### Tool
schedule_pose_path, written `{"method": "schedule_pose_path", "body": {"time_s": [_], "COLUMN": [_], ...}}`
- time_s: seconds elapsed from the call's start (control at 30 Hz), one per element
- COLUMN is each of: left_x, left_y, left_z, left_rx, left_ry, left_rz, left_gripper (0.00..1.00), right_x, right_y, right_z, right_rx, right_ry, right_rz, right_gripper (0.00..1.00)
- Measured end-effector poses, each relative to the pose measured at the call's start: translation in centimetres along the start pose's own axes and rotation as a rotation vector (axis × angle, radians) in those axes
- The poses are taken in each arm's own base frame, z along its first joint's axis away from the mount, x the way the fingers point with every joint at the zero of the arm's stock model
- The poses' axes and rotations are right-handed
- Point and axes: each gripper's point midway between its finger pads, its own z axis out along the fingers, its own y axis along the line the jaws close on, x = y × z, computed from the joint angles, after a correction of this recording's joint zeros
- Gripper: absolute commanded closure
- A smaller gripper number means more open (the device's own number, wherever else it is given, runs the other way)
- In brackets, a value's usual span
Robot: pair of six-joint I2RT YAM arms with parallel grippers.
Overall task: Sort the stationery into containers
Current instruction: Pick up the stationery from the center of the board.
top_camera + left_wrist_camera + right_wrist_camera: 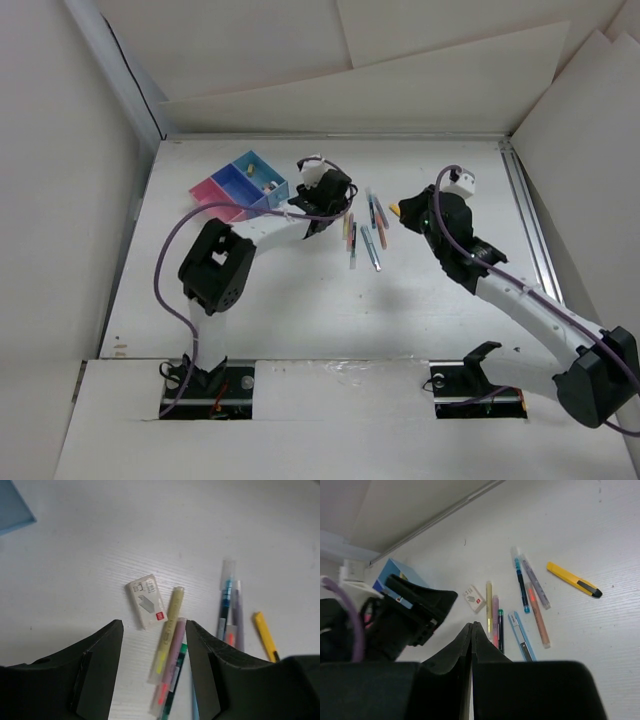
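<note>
Several pens (362, 236) lie loose on the white table between the arms. The joined bins, one pink (212, 196), one deep blue and one light blue (256, 172), stand at the back left. My left gripper (154, 627) is open and empty, low over a yellow highlighter (169, 622), a pink pen (171, 662) and a green pen lying side by side. A small white eraser box (146, 601) lies just beyond its left finger. My right gripper (472, 626) is shut and empty, above the table to the right of the pens (530, 587).
A yellow cutter (572, 579) lies at the right end of the pile, and also shows in the left wrist view (265, 635). A blue bin corner (12, 505) is at the far left. White walls and a metal rail (528, 215) border the table.
</note>
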Motion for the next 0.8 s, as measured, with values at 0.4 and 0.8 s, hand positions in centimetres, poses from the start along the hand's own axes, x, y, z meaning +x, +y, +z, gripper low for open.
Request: {"method": "schedule_pose_path", "body": {"time_s": [0.4,0.8], "left_x": [4.3,4.5], "left_y": [2.3,0.8], "left_z": [5.5,6.8], "left_rx": [-0.118,-0.090], "left_ry": [0.082,0.087], "left_rz": [-0.013,-0.023], "left_gripper": [0.51,0.53], "right_x": [-1.2,-0.4], "right_y": [-0.4,-0.6], "right_z": [-0.8,-0.4], "right_rx": [0.006,0.007], "right_ry": [-0.041,-0.009], "right_rz": [0.029,0.021], "right_gripper": [0.62,0.62]}}
